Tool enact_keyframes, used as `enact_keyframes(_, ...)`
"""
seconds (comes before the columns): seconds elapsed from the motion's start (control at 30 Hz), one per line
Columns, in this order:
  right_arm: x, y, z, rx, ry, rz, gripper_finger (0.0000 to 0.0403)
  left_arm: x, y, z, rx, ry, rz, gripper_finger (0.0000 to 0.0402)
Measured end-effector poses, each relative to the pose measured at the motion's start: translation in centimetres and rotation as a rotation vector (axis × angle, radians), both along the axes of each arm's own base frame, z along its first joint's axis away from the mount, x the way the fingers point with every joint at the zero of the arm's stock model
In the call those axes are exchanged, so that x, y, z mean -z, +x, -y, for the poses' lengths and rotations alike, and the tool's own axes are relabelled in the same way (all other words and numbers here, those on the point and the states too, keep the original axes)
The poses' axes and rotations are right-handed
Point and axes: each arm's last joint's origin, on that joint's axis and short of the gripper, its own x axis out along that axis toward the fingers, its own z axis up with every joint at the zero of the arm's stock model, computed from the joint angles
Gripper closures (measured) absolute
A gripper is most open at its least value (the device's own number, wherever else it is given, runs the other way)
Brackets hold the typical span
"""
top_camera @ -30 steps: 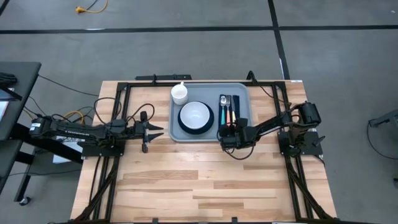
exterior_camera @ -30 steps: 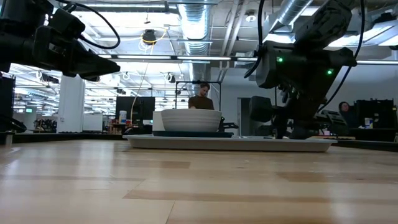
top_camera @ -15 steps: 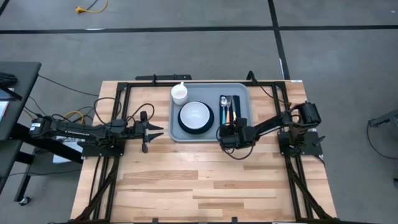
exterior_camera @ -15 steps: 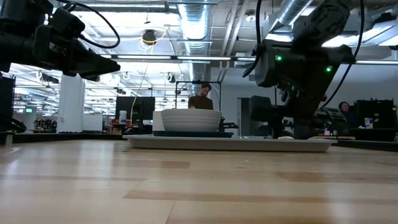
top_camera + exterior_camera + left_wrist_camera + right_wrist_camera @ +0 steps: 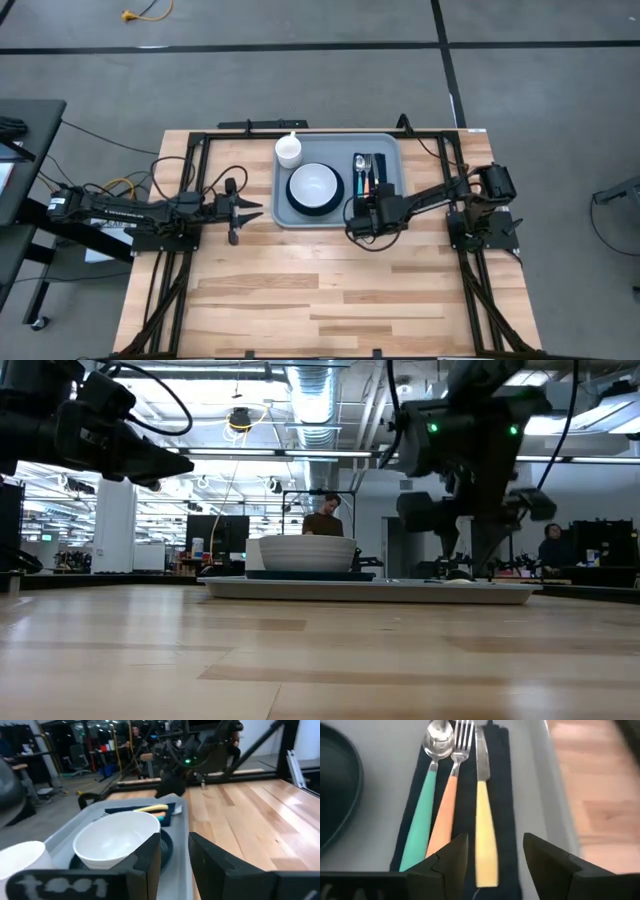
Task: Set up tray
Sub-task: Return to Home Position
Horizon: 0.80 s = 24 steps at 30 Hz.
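From above, the light blue-grey tray [image 5: 340,143] lies at 12 o'clock on the table [image 5: 300,290], with the left gripper [image 5: 250,208] hanging off its 9 o'clock edge and the right gripper [image 5: 360,213] over its 5 o'clock corner. At table height the tray sits flat, carrying a white bowl [image 5: 300,552]. The left wrist view shows that arm's fingers [image 5: 150,857] slightly parted; the right wrist view shows its fingers [image 5: 451,852] apart and empty above the yellow knife [image 5: 485,820], which lies just beside the orange fork [image 5: 449,805] on the navy napkin [image 5: 506,775].

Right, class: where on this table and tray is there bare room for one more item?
Widest: the table in front of the tray, between the arms. On the tray, a small patch between cup and napkin. Crowded: the cutlery, by the right gripper; left gripper flanks the tray.
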Motion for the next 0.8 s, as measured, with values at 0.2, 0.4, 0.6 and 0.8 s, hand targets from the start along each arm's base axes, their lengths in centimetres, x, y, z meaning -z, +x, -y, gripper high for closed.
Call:
enact_keyframes(0.2, -2.6, 2.1, -0.8, -0.215, 0.081, -0.099, 0.0222, -0.5, -0.2, -0.2, -0.077, 0.007, 0.048, 0.0312)
enact_keyframes(0.4, -4.5, 3.8, -2.3, -0.546, 0.091, -0.225, 0.0221, -1.3, -1.0, 0.2, -0.006, -0.004, 0.120, 0.0312)
enact_keyframes(0.6, -5.7, 4.5, -3.5, -0.735, 0.116, -0.295, 0.0224, -1.6, -2.2, 0.7, 0.044, -0.053, 0.157, 0.0312)
enact_keyframes(0.8, -6.3, 4.6, -4.2, -0.795, 0.137, -0.308, 0.0224, -2.2, -3.5, 0.6, -0.031, -0.078, 0.242, 0.0312)
